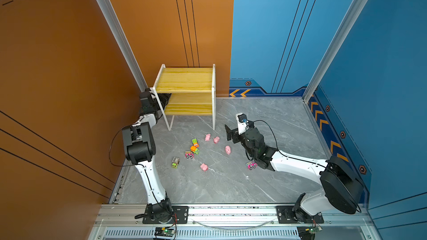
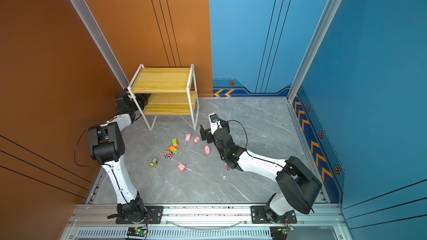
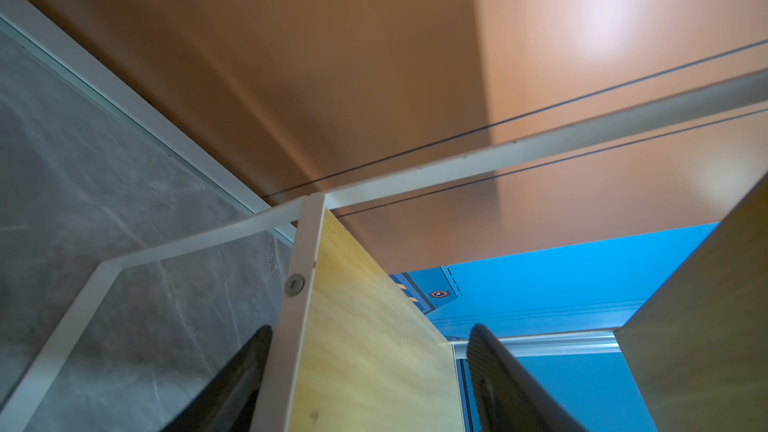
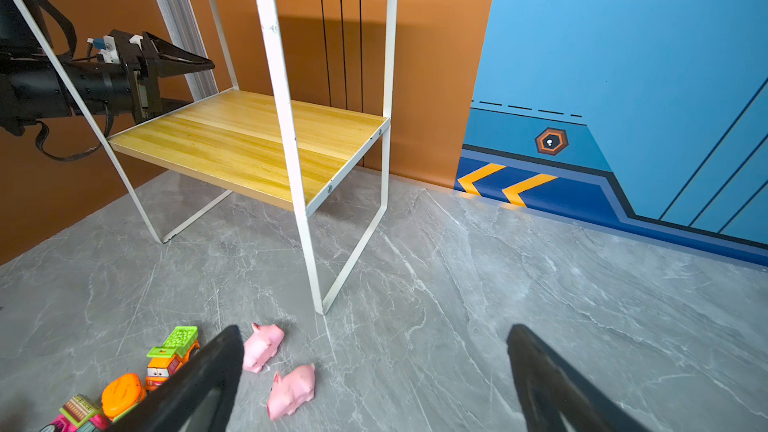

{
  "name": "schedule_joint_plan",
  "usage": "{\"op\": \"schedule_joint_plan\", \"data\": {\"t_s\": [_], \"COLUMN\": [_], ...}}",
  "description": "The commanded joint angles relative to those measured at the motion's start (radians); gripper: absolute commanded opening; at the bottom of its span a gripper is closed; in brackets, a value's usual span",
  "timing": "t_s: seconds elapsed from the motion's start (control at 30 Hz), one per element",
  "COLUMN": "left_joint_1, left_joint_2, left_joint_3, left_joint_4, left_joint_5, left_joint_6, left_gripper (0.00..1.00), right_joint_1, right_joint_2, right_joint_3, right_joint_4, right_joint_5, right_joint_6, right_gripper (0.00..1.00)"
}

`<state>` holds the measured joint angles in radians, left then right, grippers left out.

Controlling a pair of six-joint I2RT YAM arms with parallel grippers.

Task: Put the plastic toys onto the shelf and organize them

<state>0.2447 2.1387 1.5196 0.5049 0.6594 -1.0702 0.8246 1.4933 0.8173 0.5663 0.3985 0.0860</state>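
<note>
Shelf (image 1: 184,79) long axis runs left-right; left gripper (image 3: 370,328), jaws apart, straddles its lower board (image 4: 249,139); right gripper (image 4: 374,328) wide, empty.

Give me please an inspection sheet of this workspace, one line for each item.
Surface: grey marble-look table.
Job's things: shelf, both boards empty; four pink pigs and five toy trucks lie on the table before it.
Clutter: nothing seen.
Grippers: left gripper, jaws apart around the lower board's end; right gripper, jaws open, empty, above the table.
Cables: black cable loops off the left arm; second cable runs along the right arm.
Surroundings: orange wall, blue wall, metal rail in front.
</note>
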Motion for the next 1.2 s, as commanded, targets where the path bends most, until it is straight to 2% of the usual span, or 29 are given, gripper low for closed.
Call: {"op": "schedule_joint_plan", "data": {"t_s": [0.0,0.13,0.33,0.5,0.73,1.0,1.17], "left_joint_1": [-0.084,-0.149,-0.286,-0.394,-0.423,-0.435,-0.452], "left_joint_2": [-0.043,-0.091,-0.172,-0.166,-0.024,0.113,0.145], "left_joint_3": [-0.052,-0.112,-0.208,-0.205,-0.051,0.192,0.25], "left_joint_4": [-0.002,-0.002,-0.003,-0.022,-0.028,-0.106,-0.129], "left_joint_5": [0.026,-0.046,-0.224,-0.347,-0.366,-0.343,-0.33], "left_joint_6": [0.017,0.018,0.02,0.035,0.017,0.009,0.014], "left_gripper": [0.73,0.72,0.71,0.71,0.71,0.7,0.7], "right_joint_1": [-0.012,-0.047,-0.131,-0.266,-0.388,-0.4,-0.404], "right_joint_2": [-0.033,-0.065,-0.152,-0.244,-0.319,-0.378,-0.381], "right_joint_3": [-0.026,-0.062,-0.129,-0.185,-0.194,-0.231,-0.236], "right_joint_4": [-0.016,-0.004,-0.03,-0.088,-0.168,-0.211,-0.217], "right_joint_5": [0.038,0.033,0.016,-0.043,-0.15,-0.167,-0.167], "right_joint_6": [0.018,0.052,0.089,0.137,0.156,0.162,0.166], "right_gripper": [0.99,0.99,0.99,0.99,0.99,0.99,0.98]}}
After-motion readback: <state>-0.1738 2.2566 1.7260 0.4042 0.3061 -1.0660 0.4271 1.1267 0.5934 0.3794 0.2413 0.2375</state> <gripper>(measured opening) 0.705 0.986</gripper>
